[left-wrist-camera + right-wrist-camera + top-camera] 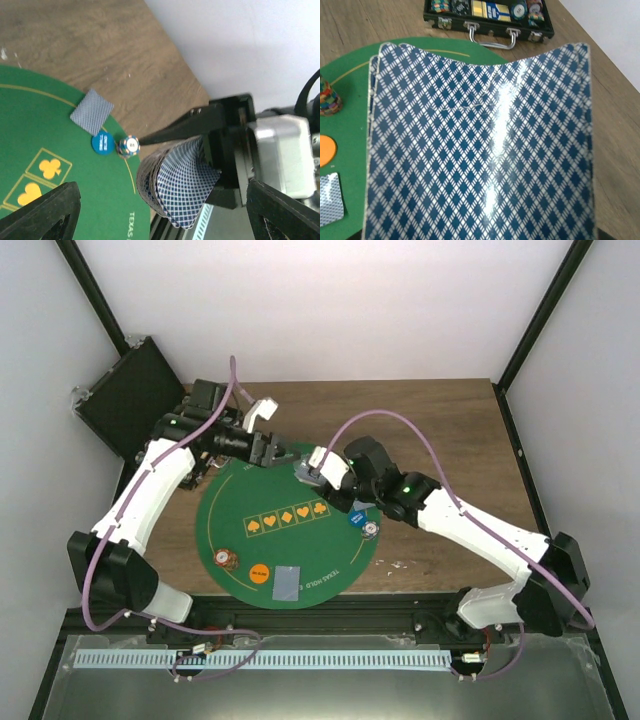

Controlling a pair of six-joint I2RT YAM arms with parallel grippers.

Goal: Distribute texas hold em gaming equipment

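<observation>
While the right end effector (316,470) clamps a bowed deck of cards (176,192) above the far edge of the green poker mat (240,520), the left end effector (271,451) faces it from just beside. Its fingers (42,212) are spread wide and grip nothing. Seen from the right wrist, the deck's blue diamond-patterned back fills nearly the whole frame, curved along its length. On the mat's right side a blue disc (103,143) lies just beside a multicoloured chip stack (128,146), with a single face-down card (91,111) next to them at the rim. At the near left of the mat sit a second chip stack (224,559), an orange disc (259,573) and another face-down card (288,582), close together but not touching. A black case (485,15) holding more chips lies open on the wooden counter (440,430) beyond the mat.
</observation>
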